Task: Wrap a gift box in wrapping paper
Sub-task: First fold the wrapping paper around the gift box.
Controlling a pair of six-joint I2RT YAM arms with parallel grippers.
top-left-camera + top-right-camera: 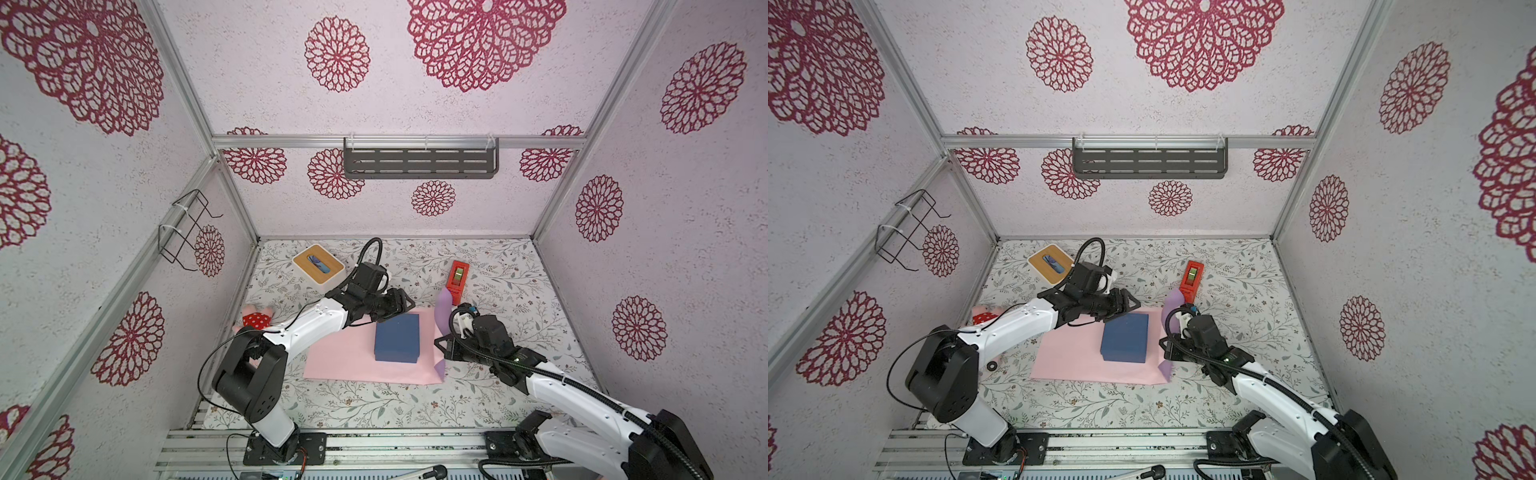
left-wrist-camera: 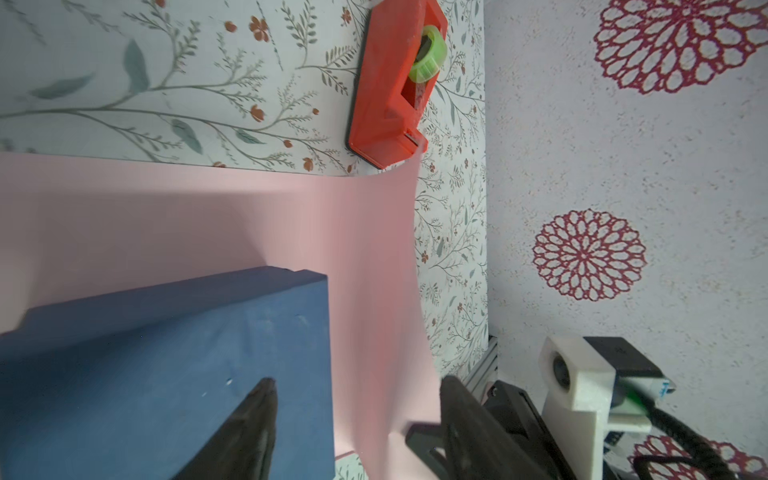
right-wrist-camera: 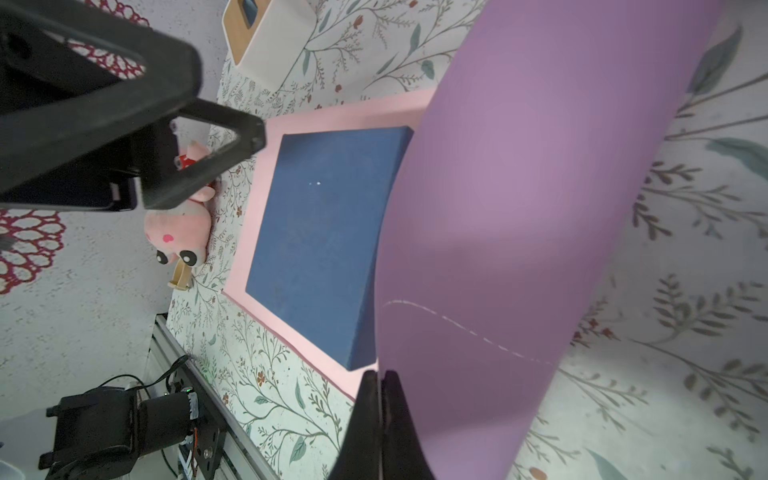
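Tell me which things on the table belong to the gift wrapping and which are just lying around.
For the job: gift box, wrapping paper, probably the red tape dispenser.
Lying about: wooden-topped tissue box, pink plush toy.

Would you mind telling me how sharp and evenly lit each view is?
In both top views, light is even, shadows soft, corners stretched; in the left wrist view, the left gripper looks dark and blurred; in the right wrist view, the wrapping paper darkens toward the right gripper.
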